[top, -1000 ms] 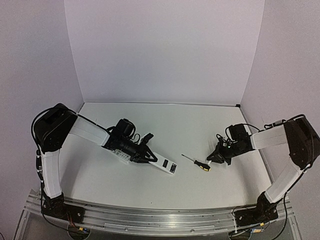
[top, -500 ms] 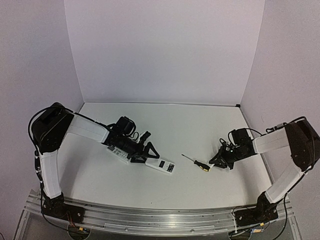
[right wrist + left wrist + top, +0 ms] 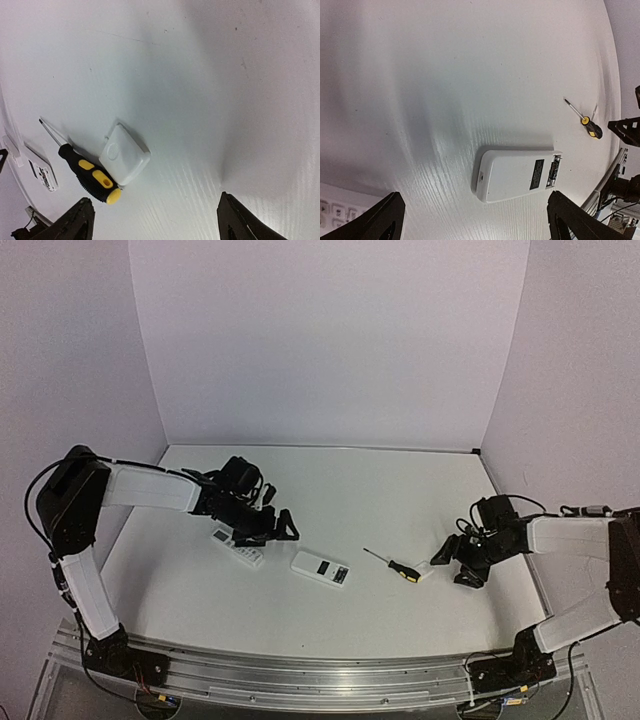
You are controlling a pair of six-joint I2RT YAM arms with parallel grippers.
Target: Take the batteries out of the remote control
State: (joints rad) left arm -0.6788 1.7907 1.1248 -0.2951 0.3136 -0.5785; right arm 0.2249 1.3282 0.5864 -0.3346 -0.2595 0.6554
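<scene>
The remote control (image 3: 320, 568) (image 3: 517, 175) lies free on the table with its white back up. The open recess at its right end shows the dark batteries (image 3: 553, 173) still inside. My left gripper (image 3: 275, 532) (image 3: 477, 222) is open just left of the remote and holds nothing. The small white cover (image 3: 428, 572) (image 3: 124, 155) rests against the handle of the yellow-and-black screwdriver (image 3: 392, 565) (image 3: 85, 172). Just right of the cover, my right gripper (image 3: 457, 568) (image 3: 157, 222) is open and empty.
A slimmer white remote (image 3: 238, 545) (image 3: 335, 212) with grey buttons lies under the left arm's wrist, left of the remote control. White walls close in the table at the back and on both sides.
The left gripper opened, let go of the remote control and drew back to the left. The right gripper opened, left the cover beside the screwdriver and backed off to the right.
</scene>
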